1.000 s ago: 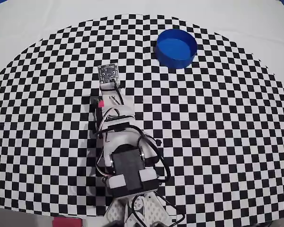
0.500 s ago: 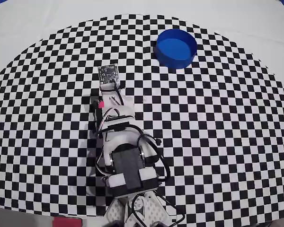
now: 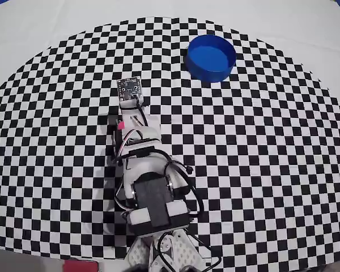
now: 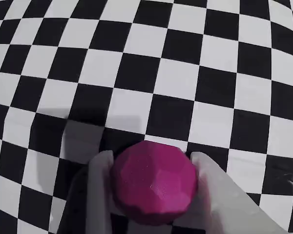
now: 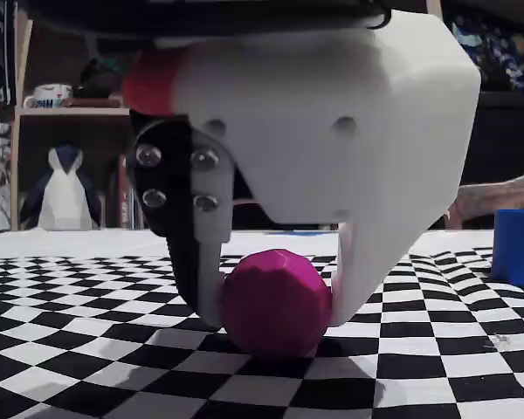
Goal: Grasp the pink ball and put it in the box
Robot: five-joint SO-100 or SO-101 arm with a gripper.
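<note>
On the black-and-white checkered cloth [image 5: 87, 349], the gripper [image 5: 275, 301] clasps the pink ball [image 5: 276, 303] between both fingers, the ball resting on the cloth, with the blue box [image 5: 517, 247] well off beside them and a shelf [image 5: 57, 112] behind.

path to box [image 3: 211, 58]: open checkered cloth [image 3: 260, 147] | obstacles: none

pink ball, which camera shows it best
The fixed view: the pink ball sits side-on, resting on the checkered cloth, with a finger of the gripper on each side. The wrist view shows its top between the fingers, low in the frame. The overhead view hides it under the arm.
</note>
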